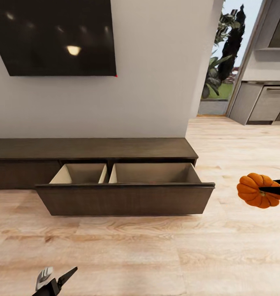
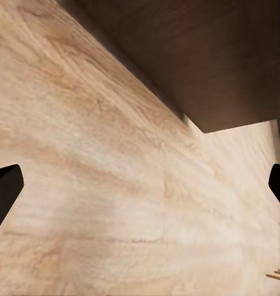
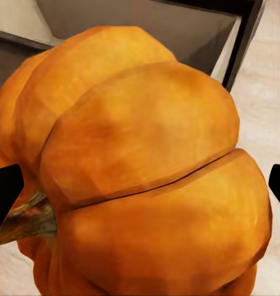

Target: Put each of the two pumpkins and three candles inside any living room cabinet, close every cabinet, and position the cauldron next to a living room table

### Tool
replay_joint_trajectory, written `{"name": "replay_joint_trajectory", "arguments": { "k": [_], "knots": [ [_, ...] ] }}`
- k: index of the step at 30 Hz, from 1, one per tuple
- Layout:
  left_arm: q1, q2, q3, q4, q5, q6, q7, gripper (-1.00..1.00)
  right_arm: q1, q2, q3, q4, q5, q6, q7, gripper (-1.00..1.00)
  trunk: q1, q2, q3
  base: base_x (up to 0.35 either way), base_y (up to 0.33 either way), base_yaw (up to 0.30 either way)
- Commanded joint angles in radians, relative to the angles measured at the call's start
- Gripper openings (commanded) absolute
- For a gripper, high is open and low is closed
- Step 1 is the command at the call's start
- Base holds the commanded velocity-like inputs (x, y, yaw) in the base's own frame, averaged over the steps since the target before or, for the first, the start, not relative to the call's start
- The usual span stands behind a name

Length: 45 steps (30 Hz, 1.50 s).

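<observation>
The right gripper (image 1: pixel 275 190) is carrying a pumpkin (image 1: pixel 258 190), jaws clenched on it, above the floor beside the cabinet (image 1: pixel 115 150)'s open drawer (image 1: pixel 125 199). The left gripper (image 1: pixel 53 279) is hanging released. Swinging in low, the pumpkin could be clipping the drawer front.

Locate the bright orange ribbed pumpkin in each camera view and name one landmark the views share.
Head view: bright orange ribbed pumpkin at the right edge, clamped by the right gripper.
Left wrist view: not in it.
Right wrist view: pumpkin close up.
Shared landmark: the open dark brown wooden drawer.
</observation>
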Motion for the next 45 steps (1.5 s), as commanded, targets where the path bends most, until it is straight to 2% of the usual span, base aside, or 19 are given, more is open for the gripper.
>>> {"name": "replay_joint_trajectory", "arguments": {
  "k": [1,5,6,7,8,9,11,12,13,14,17,19,20,29,34,40,42,44,45],
  "knots": [
    [-0.001,0.0,-0.004,0.0,0.01,0.009,0.001,1.0,-0.001,-0.007,-0.002,-0.017,-0.014,0.04,0.008,-1.0,0.0,0.0,-0.001,0.341,0.0,0.0],
    [-0.001,-0.004,-0.004,0.0,0.006,0.009,0.012,1.0,-0.001,-0.016,0.009,-0.173,-0.038,0.236,0.002,-1.0,0.0,0.0,-0.001,0.341,0.0,0.0],
    [-0.001,-0.005,-0.005,0.0,0.006,0.01,0.014,1.0,-0.001,-0.01,0.031,-0.275,-0.031,0.343,-0.017,-1.0,0.0,0.0,-0.001,0.341,0.0,0.0],
    [-0.001,-0.006,-0.005,0.0,0.005,0.01,0.014,1.0,-0.002,-0.008,0.043,-0.305,-0.027,0.367,-0.026,-1.0,0.0,0.0,-0.001,0.341,0.0,0.0],
    [-0.001,-0.007,-0.006,0.0,0.005,0.009,0.014,1.0,-0.002,0.013,0.09,-0.392,-0.017,0.42,-0.066,-1.0,0.0,0.0,-0.001,0.341,0.0,0.0],
    [-0.001,-0.007,-0.005,0.0,0.004,0.009,0.014,1.0,-0.003,0.026,0.108,-0.415,-0.014,0.431,-0.081,-1.0,0.0,0.0,-0.001,0.341,0.0,0.0],
    [-0.001,-0.008,-0.005,0.0,0.004,0.009,0.014,1.0,-0.006,0.079,0.158,-0.459,-0.005,0.452,-0.125,-1.0,0.0,0.0,-0.001,0.341,0.0,0.0],
    [-0.001,-0.008,-0.005,0.0,0.004,0.009,0.014,1.0,-0.008,0.118,0.185,-0.473,0.008,0.46,-0.158,-1.0,0.0,0.0,-0.001,0.341,0.0,0.0],
    [-0.001,-0.007,-0.004,0.0,0.004,0.009,0.014,1.0,-0.01,0.157,0.208,-0.479,0.032,0.464,-0.198,-1.0,0.0,0.0,-0.001,0.277,0.0,0.0],
    [-0.001,-0.007,-0.004,0.0,0.004,0.009,0.014,1.0,-0.012,0.212,0.233,-0.478,0.085,0.468,-0.263,-1.0,0.0,0.0,-0.001,0.142,0.0,0.0],
    [-0.001,-0.006,-0.004,0.0,0.005,0.01,0.014,1.0,-0.017,0.312,0.252,-0.432,0.189,0.468,-0.386,-1.0,0.0,0.0,-0.001,0.062,0.0,0.0],
    [-0.001,-0.005,-0.004,0.0,0.005,0.01,0.014,1.0,-0.022,0.349,0.255,-0.404,0.217,0.466,-0.443,-1.0,0.0,0.0,-0.001,0.021,0.0,0.0],
    [-0.001,-0.005,-0.004,0.0,0.006,0.01,0.015,1.0,-0.029,0.389,0.258,-0.393,0.232,0.464,-0.505,-1.0,0.0,0.0,-0.001,0.01,0.0,0.0],
    [-0.001,-0.007,-0.004,0.0,0.007,0.01,0.017,1.0,-0.07,0.51,0.263,-0.383,0.252,0.462,-0.64,-1.0,0.0,0.0,-0.001,0.003,0.0,0.0],
    [-0.001,-0.006,-0.004,0.0,0.007,0.01,0.017,1.0,-0.074,0.537,0.282,-0.388,0.261,0.461,-0.647,-1.0,0.0,0.0,-0.001,0.0,0.0,0.0],
    [-0.001,-0.005,-0.004,0.0,0.007,0.01,0.017,1.0,-0.075,0.534,0.304,-0.472,0.263,0.459,-0.583,-1.0,0.0,0.0,-0.001,0.0,0.0,0.0],
    [-0.001,-0.005,-0.004,0.0,0.007,0.01,0.017,1.0,-0.075,0.526,0.306,-0.511,0.266,0.455,-0.54,-1.0,0.0,0.0,-0.001,0.0,0.0,0.0],
    [-0.001,-0.005,-0.004,0.0,0.008,0.01,0.017,1.0,-0.075,0.476,0.321,-0.551,0.268,0.45,-0.486,-1.0,0.0,0.0,-0.001,0.0,0.0,0.0],
    [-0.001,-0.005,-0.004,0.0,0.008,0.01,0.017,1.0,-0.075,0.466,0.323,-0.555,0.268,0.449,-0.482,-1.0,0.0,0.0,-0.001,0.0,0.0,0.0]
  ]
}}
